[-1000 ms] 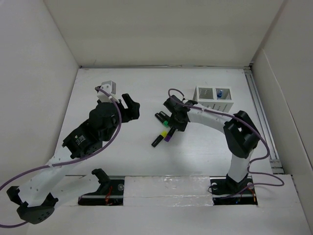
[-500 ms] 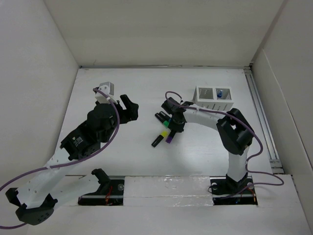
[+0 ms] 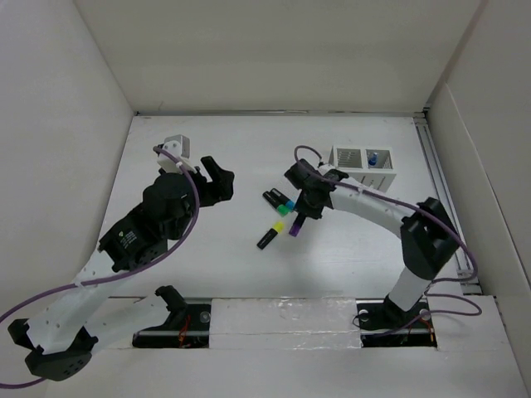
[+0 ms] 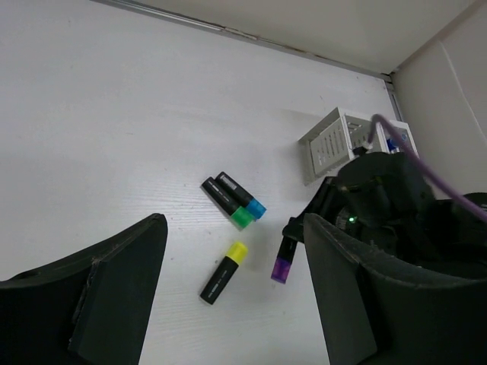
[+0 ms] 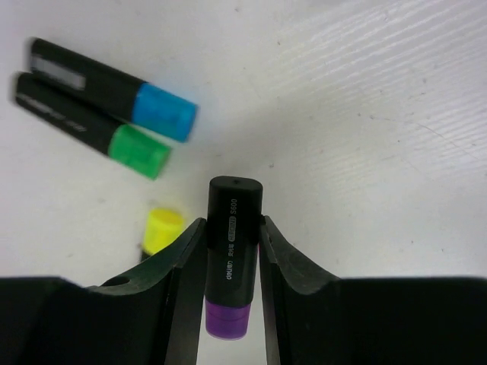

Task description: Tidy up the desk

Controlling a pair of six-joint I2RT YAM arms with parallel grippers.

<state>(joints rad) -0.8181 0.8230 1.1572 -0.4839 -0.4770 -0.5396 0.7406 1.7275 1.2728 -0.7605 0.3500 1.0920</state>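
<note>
Four highlighters: blue (image 4: 240, 194), green (image 4: 224, 201), yellow (image 4: 222, 274), purple (image 4: 283, 260); one organizer box (image 4: 329, 146); one desk (image 4: 114, 114)

enclosure: three plain white panels. back wall (image 3: 282, 50) upright, unmarked. left wall (image 3: 50, 124) and right wall (image 3: 498, 166) meet it at the far corners and open outward toward the near side. a thin dark seam (image 3: 282, 112) runs along the foot of the back wall. furniture: one desk (image 3: 241, 149), matte white. a pale rail (image 3: 437, 178) lies along its right edge. a glossy white strip (image 3: 282, 315) spans the near edge. lighting even, diffuse; shadows soft.
</note>
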